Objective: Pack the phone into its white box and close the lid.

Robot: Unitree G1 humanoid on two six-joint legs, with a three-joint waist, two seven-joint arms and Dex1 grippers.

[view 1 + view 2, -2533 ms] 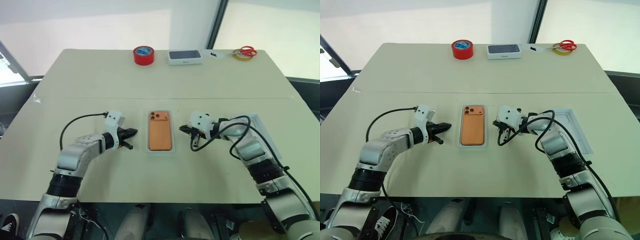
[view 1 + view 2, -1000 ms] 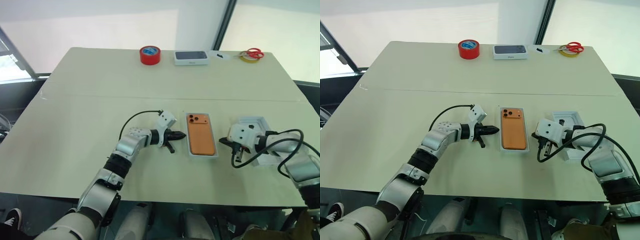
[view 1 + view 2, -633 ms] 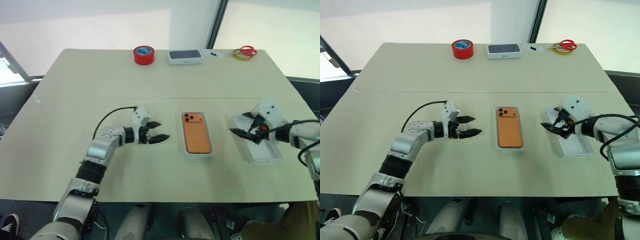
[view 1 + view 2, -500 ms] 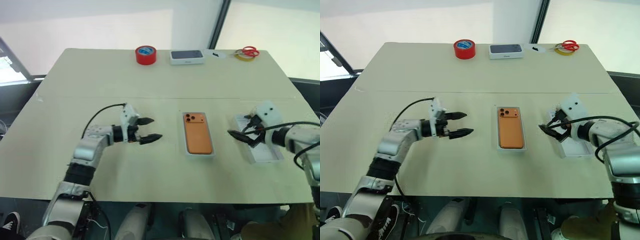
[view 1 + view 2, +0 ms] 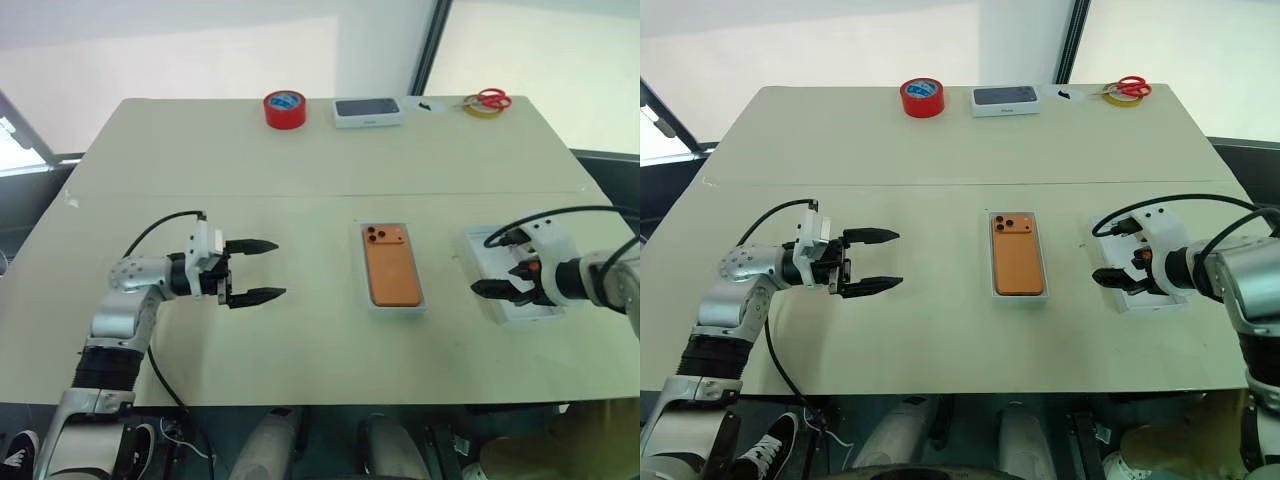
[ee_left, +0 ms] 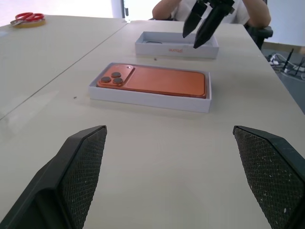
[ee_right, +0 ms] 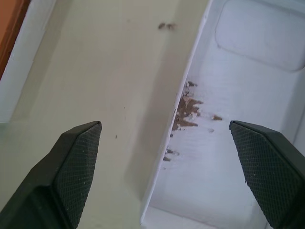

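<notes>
The orange phone [image 5: 392, 266] lies camera-side up inside the shallow white box [image 5: 373, 300] at the table's middle. My left gripper [image 5: 252, 270] hovers open to the left of the box, well apart from it, pointing level at it. In the left wrist view the phone [image 6: 157, 81] lies ahead between the wide fingers. The lid [image 5: 488, 300] lies open side up to the right of the box. My right gripper [image 5: 506, 279] hangs open over the lid's near-left wall [image 7: 188, 105], tilted down. A white insert [image 7: 259, 36] with a rounded recess lies in the lid.
Along the far edge stand a red tape roll [image 5: 285, 108], a closed white box with a dark phone picture [image 5: 367, 112], and red-handled scissors on a yellow tape ring [image 5: 487, 102]. A person in white [image 6: 248, 9] sits past the table's right end.
Both grippers have gone from shut to open. The left one drew back leftward from the white box. The right one turned downward over the lid.
</notes>
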